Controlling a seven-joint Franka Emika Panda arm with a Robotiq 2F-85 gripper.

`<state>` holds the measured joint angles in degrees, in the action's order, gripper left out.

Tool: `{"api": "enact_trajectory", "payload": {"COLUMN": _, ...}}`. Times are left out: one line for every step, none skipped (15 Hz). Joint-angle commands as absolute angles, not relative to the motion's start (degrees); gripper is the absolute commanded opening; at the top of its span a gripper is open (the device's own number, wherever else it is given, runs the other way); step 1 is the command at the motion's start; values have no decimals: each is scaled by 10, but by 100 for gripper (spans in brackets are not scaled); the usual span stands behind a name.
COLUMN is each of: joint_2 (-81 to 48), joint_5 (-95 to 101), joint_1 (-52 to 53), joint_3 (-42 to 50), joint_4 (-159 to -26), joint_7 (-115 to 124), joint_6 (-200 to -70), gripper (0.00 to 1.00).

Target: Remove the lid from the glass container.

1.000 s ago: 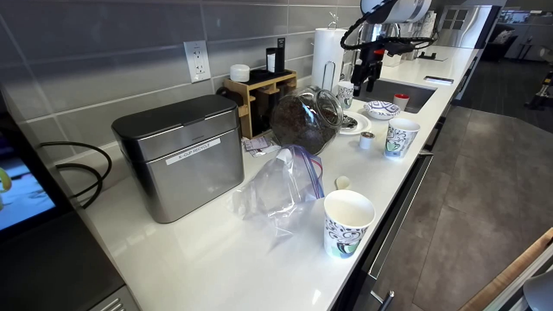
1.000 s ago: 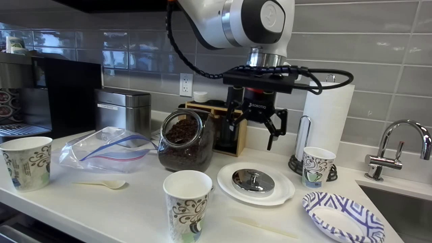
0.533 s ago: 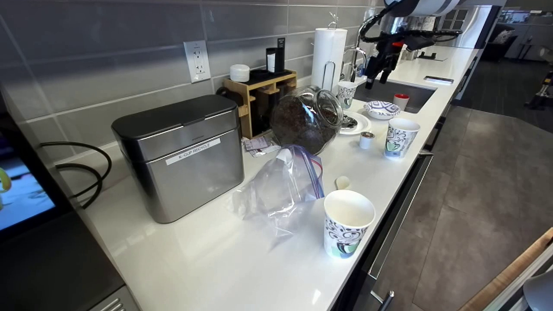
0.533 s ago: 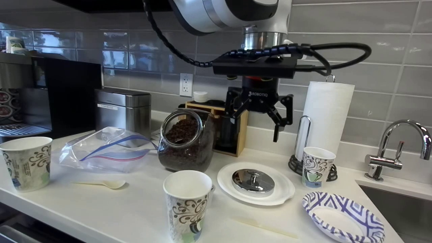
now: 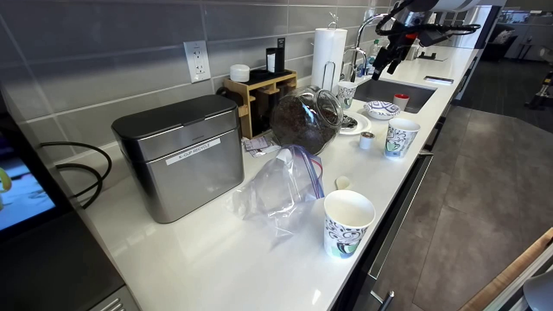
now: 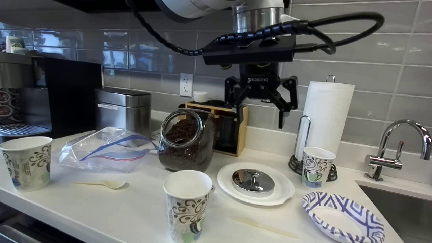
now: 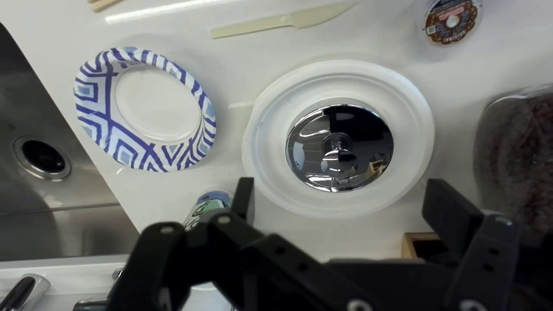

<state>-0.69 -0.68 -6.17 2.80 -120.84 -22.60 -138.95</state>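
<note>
Apparently done: chrome lid off, only a clean retreat left

Chrome lid [image 6: 260, 184] lies flat, knob up, on the white plate [image 6: 224, 182]; plate sits on the counter [image 6: 135, 209], near the glass jar [image 6: 200, 153]. Jar is uncapped, dark brown contents [image 6: 182, 131] in sight. Fingers [image 6: 281, 118] spread wide, nothing between them, up in the air and well apart from the lid in both exterior views.

Judgement: removal looks complete, so the step in hand is probably backing off. To do it well: leave the fingers spread, go up first, sideways only after. Best kept slow near the paper towel roll [image 6: 327, 118] and the paper cup [image 6: 318, 168] just beside it; cup looks light, a brush would likely tip it. Same care around the wooden organizer [image 6: 241, 135] behind the jar. Black cable [image 6: 298, 27] loops out to the side, could snag, give it room.

If a regrasp is wanted: line up over the knob [image 7: 338, 143], come straight down, one finger each side, squeeze only once centred. Polished metal will likely slip if pinched off-centre, and the plate may drag along. Lift level, no twist. Avoid any path across the jar; a bump there could spill it.
</note>
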Motion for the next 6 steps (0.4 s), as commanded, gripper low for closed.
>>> {"api": "enact_trajectory", "payload": {"joint_2": 0, "joint_5": -6, "joint_1": -55, "joint_3": 35, "joint_4": -1213, "joint_7": -225, "joint_6": -1399, "gripper": 100}}
{"api": "enact_trajectory", "payload": {"joint_2": 5, "joint_5": -6, "joint_1": -55, "joint_3": 35, "joint_4": -1219, "joint_7": -225, "joint_6": -1405, "gripper": 100}}
{"api": "enact_trajectory", "payload": {"joint_2": 9, "joint_5": -6, "joint_1": -55, "joint_3": 36, "joint_4": -1222, "joint_7": -225, "joint_6": -1407, "gripper": 100}}
{"api": "enact_trajectory", "payload": {"joint_2": 11, "joint_5": -6, "joint_1": -54, "joint_3": 36, "joint_4": -1223, "joint_7": -225, "joint_6": -1407, "gripper": 100}}
{"api": "enact_trajectory", "payload": {"joint_2": 12, "joint_5": -6, "joint_1": -54, "joint_3": 36, "joint_4": -1224, "joint_7": -225, "joint_6": -1407, "gripper": 100}}
{"api": "enact_trajectory", "payload": {"joint_2": 12, "joint_5": -6, "joint_1": -54, "joint_3": 36, "joint_4": -1225, "joint_7": -225, "joint_6": -1407, "gripper": 100}}
